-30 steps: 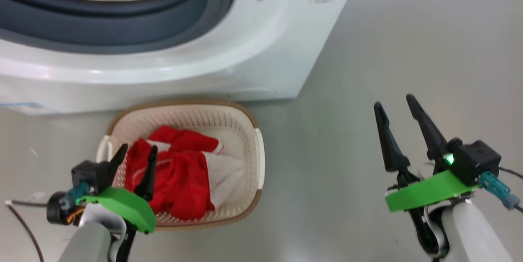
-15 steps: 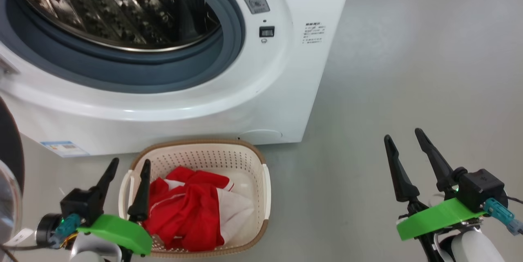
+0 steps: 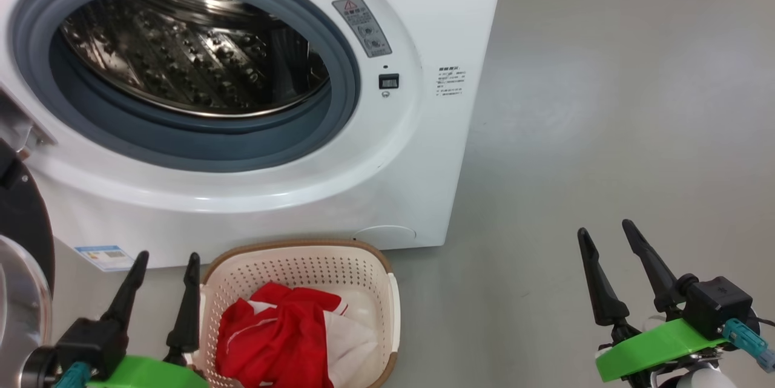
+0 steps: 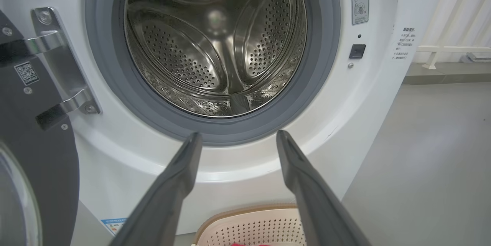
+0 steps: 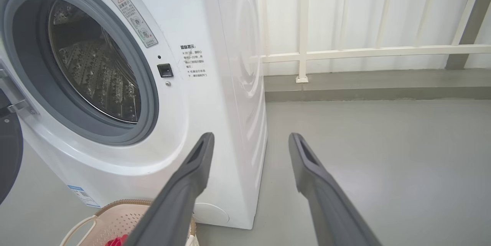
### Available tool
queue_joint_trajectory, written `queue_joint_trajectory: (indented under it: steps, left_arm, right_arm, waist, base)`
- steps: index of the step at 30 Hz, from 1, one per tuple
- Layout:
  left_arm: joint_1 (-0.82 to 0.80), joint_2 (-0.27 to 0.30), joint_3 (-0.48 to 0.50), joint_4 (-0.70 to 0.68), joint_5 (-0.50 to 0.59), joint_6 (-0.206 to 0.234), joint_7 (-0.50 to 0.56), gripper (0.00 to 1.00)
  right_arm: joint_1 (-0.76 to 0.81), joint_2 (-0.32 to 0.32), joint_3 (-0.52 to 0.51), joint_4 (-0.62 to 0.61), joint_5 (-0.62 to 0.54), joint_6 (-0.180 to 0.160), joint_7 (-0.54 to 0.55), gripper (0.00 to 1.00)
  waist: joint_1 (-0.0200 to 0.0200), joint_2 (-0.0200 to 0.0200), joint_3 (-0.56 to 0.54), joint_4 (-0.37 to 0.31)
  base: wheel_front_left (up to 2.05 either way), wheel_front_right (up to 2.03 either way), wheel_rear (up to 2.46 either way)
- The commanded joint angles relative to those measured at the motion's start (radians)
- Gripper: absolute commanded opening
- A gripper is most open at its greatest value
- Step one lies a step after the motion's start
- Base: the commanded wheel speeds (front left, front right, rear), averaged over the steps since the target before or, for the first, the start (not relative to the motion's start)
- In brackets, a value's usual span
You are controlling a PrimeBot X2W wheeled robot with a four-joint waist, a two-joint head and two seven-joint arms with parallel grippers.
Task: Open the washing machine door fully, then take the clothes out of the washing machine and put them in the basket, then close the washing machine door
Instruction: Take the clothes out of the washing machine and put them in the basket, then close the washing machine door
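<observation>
**Left gripper** (image 3: 167, 255): fingers spread, holding nothing, raised before the washing machine (image 3: 418, 164), tips pointing toward the lower part of its porthole. The gripper's body is cut off by the frame edge.

**Right gripper** (image 3: 604, 227): likewise spread and empty, off the machine's right front corner, over bare floor (image 3: 605, 103).

**The basket** (image 3: 296, 246): on the floor close against the machine's front, below the porthole, with its near end cropped.

**The clothes** (image 3: 272, 339): a red bundle with white panels lying inside the basket, partly out of frame.

**Drum** (image 3: 181, 55): seen within the grey gasket (image 3: 242, 146). It looks empty, but its nearest part is hidden behind the gasket lip, so this is probable rather than certain.

**The washing machine door** (image 3: 24, 218): open at the machine's left side, on a metal hinge (image 4: 57, 65). Only a slice of black rim and glass shows, so how far it has swung cannot be judged.

**Blue sticker** (image 3: 103, 255): on the machine's lower left front, its print illegible.

**White railing** (image 5: 345, 52): behind the machine, in the right wrist view.
</observation>
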Motion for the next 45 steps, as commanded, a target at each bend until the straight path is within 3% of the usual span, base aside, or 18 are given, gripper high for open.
queue_joint_trajectory:
  steps: [1, 17, 45]
  left_arm:
    - [0.013, 0.01, 0.053, -0.053, 0.014, -0.006, -0.005, 1.0]
    - [0.129, -0.016, 0.111, -0.157, 0.014, -0.006, -0.005, 1.0]
    - [0.154, -0.028, 0.108, -0.16, 0.012, -0.006, -0.005, 1.0]
  right_arm:
    - [0.006, -0.013, 0.011, -0.028, 0.013, 0.006, -0.006, 1.0]
    - [0.064, -0.022, -0.003, -0.036, 0.02, 0.006, -0.006, 1.0]
    - [0.087, -0.025, -0.004, -0.037, 0.019, 0.006, -0.006, 1.0]
  waist:
    - [0.0, -0.0001, -0.016, -0.003]
    - [0.0, -0.0001, -0.064, -0.005]
    - [0.0, -0.0001, -0.085, 0.002]
  base:
    - [0.0, 0.0, 0.0]
    - [0.0, 0.0, 0.0]
    - [-0.04, 0.04, 0.0]
